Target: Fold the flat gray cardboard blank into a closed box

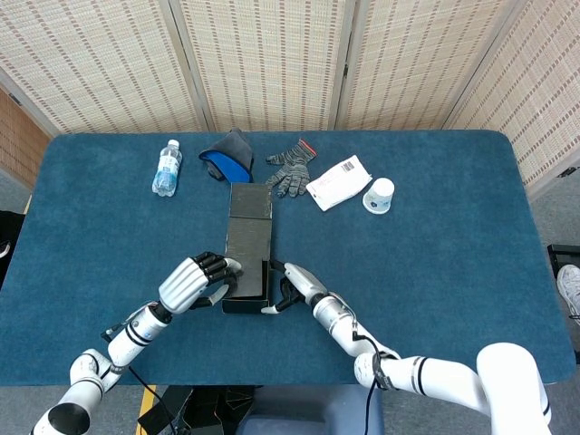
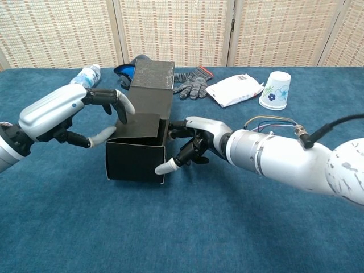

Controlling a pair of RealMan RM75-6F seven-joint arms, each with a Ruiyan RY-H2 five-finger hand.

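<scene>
Our left hand (image 2: pixel 68 116) sits at the near end of the gray cardboard box (image 2: pixel 142 128), at about nine o'clock from that end, with fingertips pressing the end flap (image 2: pixel 139 126) down and the thumb against the left wall; it presses more than it clasps, fingers curled over the flap edge. Our right hand (image 2: pixel 196 145) braces the right wall from three o'clock, fingers bent against the cardboard and one fingertip touching the lower corner, so we judge it steadies the box without closing round it.

The box lies on the blue table (image 1: pixel 453 272) near its middle, long axis running from six toward twelve o'clock. We judge the blank is already raised into a rectangular tube. The near flap is folded most of the way over, yet a dark gap shows at its right edge, so it is not tucked. We cannot tell how the far end is closed.

Beyond it, toward twelve o'clock, lie a water bottle (image 1: pixel 167 168), a knit glove (image 1: pixel 290 168), a white packet (image 1: pixel 337 182) and a paper cup (image 1: pixel 379 195).
</scene>
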